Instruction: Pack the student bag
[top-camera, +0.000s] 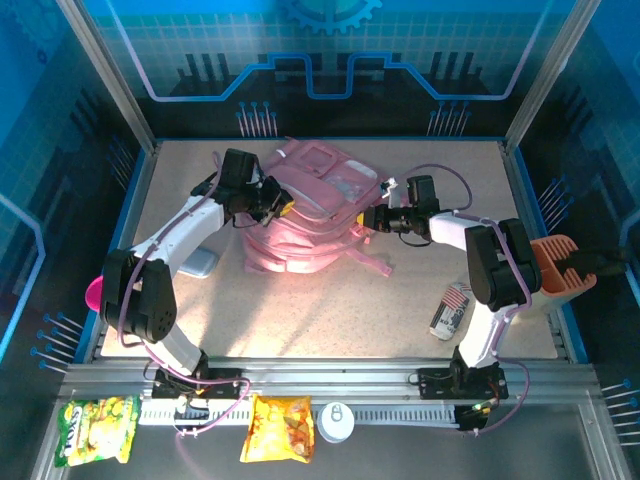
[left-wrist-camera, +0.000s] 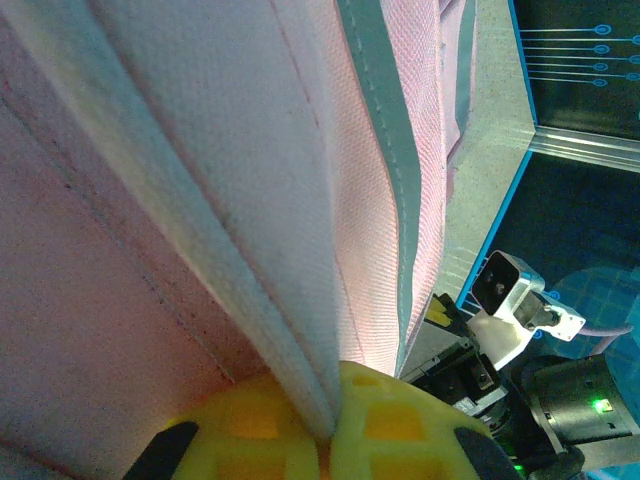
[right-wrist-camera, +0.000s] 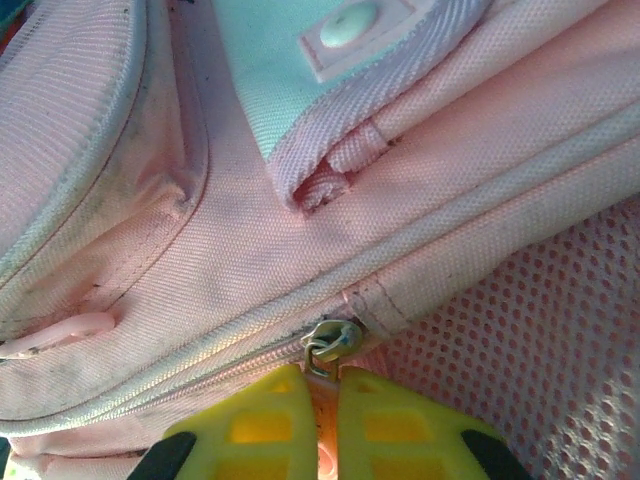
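**Bag (top-camera: 310, 215) gripped one side**

Pink, soft, with pale front pockets, the bag lies flat mid-desk (top-camera: 330, 300). The left gripper (left-wrist-camera: 325, 430) is pinched shut on a seam fold (left-wrist-camera: 300, 330). The right gripper (right-wrist-camera: 328, 430) is slightly open around the zip pull (right-wrist-camera: 327, 400) below the slider (right-wrist-camera: 333, 340). I'd draw along the zip line, left holding fabric taut.

High fixed camera looking down over the whole table (top-camera: 330, 310), left wrist camera pressed close against the pink bag (left-wrist-camera: 150, 200), right wrist camera just as near its zip (right-wrist-camera: 335, 340), bag common to all three.
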